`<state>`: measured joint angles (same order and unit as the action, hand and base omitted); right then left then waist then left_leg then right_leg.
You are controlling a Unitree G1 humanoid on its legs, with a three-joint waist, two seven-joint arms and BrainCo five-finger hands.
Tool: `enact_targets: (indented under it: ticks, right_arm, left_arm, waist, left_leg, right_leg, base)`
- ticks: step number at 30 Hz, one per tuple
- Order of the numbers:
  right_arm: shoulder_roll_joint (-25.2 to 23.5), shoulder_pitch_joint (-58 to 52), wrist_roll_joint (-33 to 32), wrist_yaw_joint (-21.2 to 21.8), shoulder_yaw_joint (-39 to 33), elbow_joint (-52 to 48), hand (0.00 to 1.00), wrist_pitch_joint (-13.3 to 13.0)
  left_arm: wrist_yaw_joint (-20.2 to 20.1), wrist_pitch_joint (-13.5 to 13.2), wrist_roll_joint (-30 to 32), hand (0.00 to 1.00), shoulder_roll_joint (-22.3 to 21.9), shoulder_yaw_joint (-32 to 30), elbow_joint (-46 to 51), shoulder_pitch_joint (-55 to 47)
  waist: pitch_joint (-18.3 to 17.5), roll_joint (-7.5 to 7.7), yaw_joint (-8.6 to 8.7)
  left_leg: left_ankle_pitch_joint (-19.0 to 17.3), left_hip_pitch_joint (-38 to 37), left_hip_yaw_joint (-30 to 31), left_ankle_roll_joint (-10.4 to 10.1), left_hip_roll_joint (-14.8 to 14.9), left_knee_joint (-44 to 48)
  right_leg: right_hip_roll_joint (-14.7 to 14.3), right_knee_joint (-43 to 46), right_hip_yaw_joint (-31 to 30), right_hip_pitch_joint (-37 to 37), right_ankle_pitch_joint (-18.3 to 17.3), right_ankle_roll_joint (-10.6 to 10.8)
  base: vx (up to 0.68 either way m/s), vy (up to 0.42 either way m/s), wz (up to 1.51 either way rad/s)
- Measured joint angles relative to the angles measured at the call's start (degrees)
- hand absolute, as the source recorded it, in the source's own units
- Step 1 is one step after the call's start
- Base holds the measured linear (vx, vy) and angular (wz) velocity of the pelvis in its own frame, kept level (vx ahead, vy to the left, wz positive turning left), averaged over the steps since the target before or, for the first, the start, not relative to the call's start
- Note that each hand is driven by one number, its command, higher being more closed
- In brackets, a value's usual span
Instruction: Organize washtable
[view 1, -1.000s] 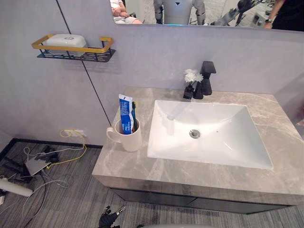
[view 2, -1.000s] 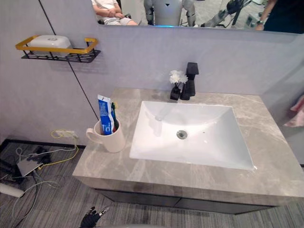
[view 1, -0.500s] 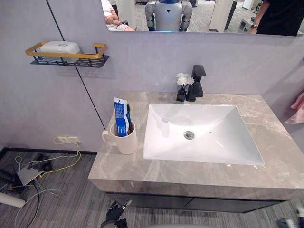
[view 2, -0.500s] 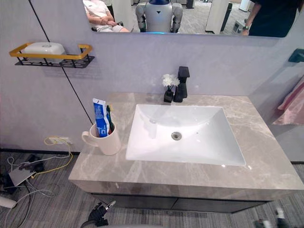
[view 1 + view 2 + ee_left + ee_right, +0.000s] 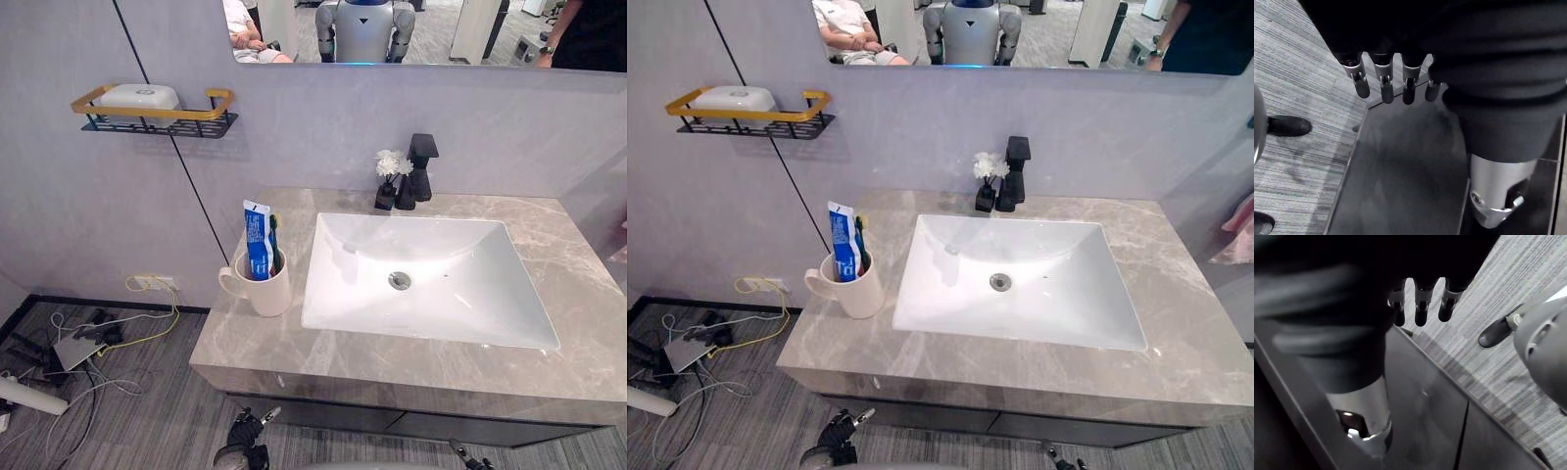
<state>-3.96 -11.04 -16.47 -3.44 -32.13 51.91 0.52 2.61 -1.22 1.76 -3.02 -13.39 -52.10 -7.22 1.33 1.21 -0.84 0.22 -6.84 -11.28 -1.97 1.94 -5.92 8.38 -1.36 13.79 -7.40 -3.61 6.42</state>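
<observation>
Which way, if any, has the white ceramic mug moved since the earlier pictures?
No. The white ceramic mug keeps its place on the grey marble counter, just left of the white rectangular sink; the whole view shifted, so the camera moved.

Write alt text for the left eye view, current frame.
A grey marble washtable with a white rectangular sink, a black faucet and small vase of white flowers behind it. A white mug holding a blue toothpaste tube and toothbrush stands left of the sink; a wall shelf holds a white box.
</observation>
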Motion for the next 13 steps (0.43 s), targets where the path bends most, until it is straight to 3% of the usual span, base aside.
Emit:
enact_targets:
  ticks: [13]
  right_arm:
    - [0.55,1.16,3.08,0.91,4.03,3.49,0.0,0.0]
  left_arm:
    - [0.0,-0.28,0.04,0.0,1.3,0.49,-1.43,0.57]
  waist:
    - [1.52,0.22,-0.03]
  left_leg:
    - [-0.06,-0.07,0.34,-0.1,0.0,0.0]
  right_leg:
    - [-0.17,-0.77,0.44,-0.7,0.0,-0.01]
  base:
    - [0.0,-0.003,0.01]
